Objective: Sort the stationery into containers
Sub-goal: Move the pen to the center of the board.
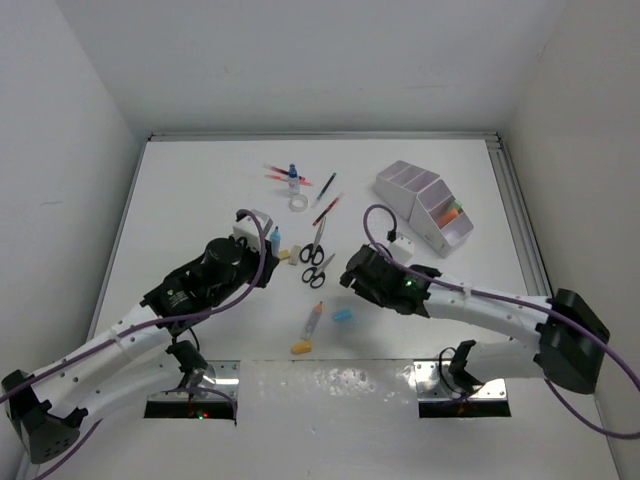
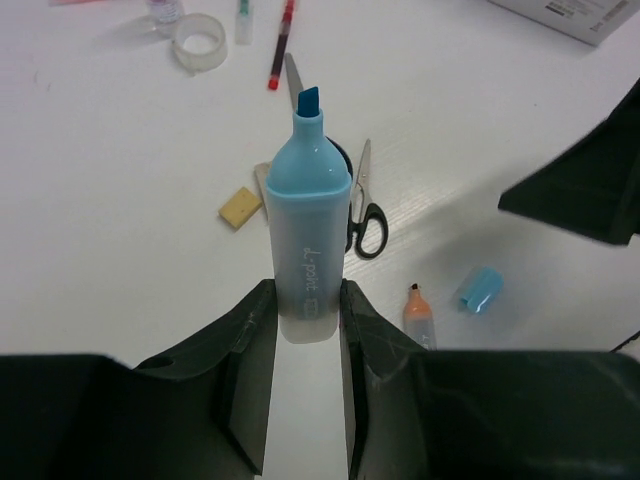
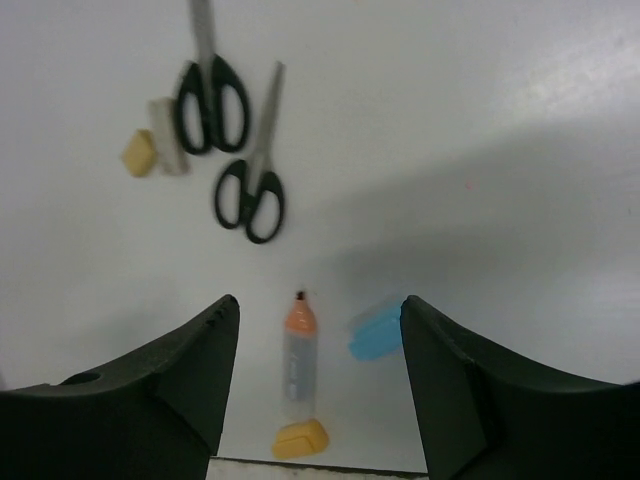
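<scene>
**Top external view.** The left jaws are clamped on a pale-blue translucent plastic highlighter (image 1: 274, 240). The white stepped plastic desk organiser (image 1: 425, 205) stands well away to their right, beyond the right jaws. It already holds something orange in one compartment. The right jaws hang over the middle of the bench (image 1: 200, 180), with a small blue plastic cap (image 1: 343, 316) just nearside of them.

**Left wrist view.** Both jaws press on the highlighter's lower barrel. Its chisel tip is bare and points ahead of them. Past the tip lie black-handled steel scissors (image 2: 365, 205), a beige block eraser (image 2: 240, 208) and, further out, a clear tape ring (image 2: 200, 40) and a thin red pen (image 2: 282, 45). The blue cap sits to the right of the jaws, beside an orange-tipped clear highlighter (image 2: 420, 315).

**Right wrist view.** The jaws stand wide apart and hold nothing. The orange-tipped highlighter lies between them, with its yellow cap (image 3: 300, 438) loose at its rear end. The blue cap lies close inside the right-hand jaw. Two pairs of scissors lie ahead, the nearer (image 3: 255, 180) and the farther (image 3: 212, 95).

**The step in hand**, as I judge it, is dealing with the blue highlighter: it is gripped but uncapped and not yet in the organiser. The next move probably calls for one of two things:
- the right jaws shift slightly toward the cap, drop and close on it so the pen can be capped;
- the left jaws carry the pen across to a compartment, passing clear of the right arm.
</scene>
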Motion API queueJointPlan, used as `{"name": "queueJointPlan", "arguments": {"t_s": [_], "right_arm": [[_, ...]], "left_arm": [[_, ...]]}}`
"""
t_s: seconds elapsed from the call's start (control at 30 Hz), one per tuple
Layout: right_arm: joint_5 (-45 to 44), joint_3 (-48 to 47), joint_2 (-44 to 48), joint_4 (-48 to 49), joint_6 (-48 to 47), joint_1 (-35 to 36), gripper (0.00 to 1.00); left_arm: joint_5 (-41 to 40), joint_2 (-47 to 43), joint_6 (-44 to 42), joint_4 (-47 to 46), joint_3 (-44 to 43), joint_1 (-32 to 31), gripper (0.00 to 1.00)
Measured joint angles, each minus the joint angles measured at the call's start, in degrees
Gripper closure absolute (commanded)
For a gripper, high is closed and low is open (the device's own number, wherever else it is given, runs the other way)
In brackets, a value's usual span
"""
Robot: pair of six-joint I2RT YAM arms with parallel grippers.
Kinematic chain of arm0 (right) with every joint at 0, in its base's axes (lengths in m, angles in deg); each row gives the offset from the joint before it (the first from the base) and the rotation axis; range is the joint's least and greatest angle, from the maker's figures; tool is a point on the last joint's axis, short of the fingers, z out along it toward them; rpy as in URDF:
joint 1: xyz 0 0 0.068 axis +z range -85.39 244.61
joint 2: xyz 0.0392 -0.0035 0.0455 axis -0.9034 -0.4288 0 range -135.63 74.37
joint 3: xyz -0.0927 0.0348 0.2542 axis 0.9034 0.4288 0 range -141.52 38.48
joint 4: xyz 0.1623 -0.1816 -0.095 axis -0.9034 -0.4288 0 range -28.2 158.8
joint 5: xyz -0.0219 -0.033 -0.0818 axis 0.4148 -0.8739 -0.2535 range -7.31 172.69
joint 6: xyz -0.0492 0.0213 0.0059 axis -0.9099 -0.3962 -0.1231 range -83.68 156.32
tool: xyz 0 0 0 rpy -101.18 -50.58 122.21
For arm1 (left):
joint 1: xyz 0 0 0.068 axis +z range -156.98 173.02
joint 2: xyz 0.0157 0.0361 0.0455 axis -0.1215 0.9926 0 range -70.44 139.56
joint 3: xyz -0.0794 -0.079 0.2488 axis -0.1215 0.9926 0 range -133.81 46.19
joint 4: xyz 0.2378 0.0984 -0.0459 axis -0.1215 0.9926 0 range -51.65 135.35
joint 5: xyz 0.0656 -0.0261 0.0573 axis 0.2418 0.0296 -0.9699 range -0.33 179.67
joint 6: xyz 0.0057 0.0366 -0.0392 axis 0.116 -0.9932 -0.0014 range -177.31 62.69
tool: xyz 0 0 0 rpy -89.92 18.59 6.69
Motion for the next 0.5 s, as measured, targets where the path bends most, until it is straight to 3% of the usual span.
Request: {"name": "queueJointPlan", "arguments": {"t_s": [0.17,0.5], "right_arm": [[0.26,1.75,-8.09,-0.02,6.10,2.95,0.35],[1.77,1.90,-14.84,2.93,14.01,3.69,0.37]], "left_arm": [[0.02,-2.23,-0.46,-0.15,1.81,1.49,1.00],[0.68,-4.66,-1.38,-1.09,4.28,2.08,1.00]]}}
